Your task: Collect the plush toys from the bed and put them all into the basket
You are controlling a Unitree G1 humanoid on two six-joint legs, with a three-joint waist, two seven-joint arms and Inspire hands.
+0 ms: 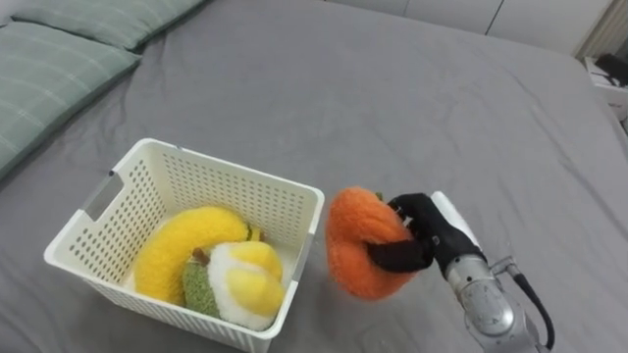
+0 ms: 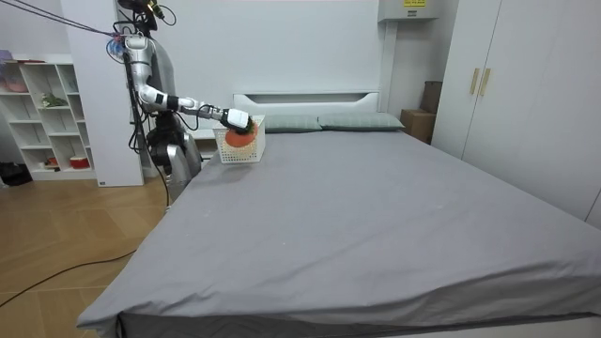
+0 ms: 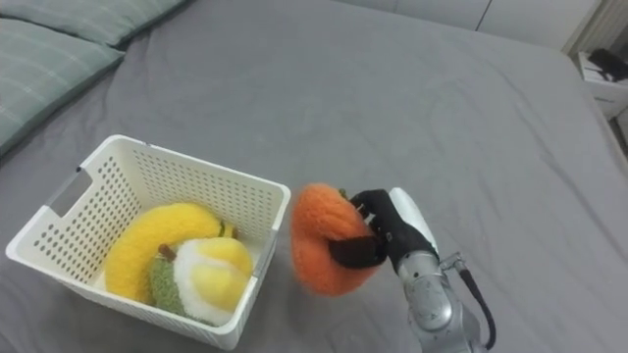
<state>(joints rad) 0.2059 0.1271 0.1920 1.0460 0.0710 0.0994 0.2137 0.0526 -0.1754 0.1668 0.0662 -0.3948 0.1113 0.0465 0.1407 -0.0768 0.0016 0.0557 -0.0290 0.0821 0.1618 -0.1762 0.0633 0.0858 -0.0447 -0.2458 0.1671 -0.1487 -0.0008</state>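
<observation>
The right hand [image 1: 432, 233] has its fingers [image 1: 406, 213] curled round the round orange plush toy [image 1: 355, 243], just beside the white plastic lattice basket [image 1: 235, 177] on the grey bed [image 1: 392, 98]. The toy looks light and squashy, so gripping across its middle should suit it.

- One bed [image 1: 392, 88] is carrying everything.
- One white basket [image 1: 226, 191] is standing on it.
- Three plush toys are showing: one yellow banana toy [image 1: 182, 250], one green and yellow toy [image 1: 240, 284] and one orange toy [image 1: 358, 245].
- Two green pillows [image 1: 54, 74] are lying side by side.
- One right hand [image 1: 432, 230] is reaching in, its fingers curling round the orange toy.
</observation>
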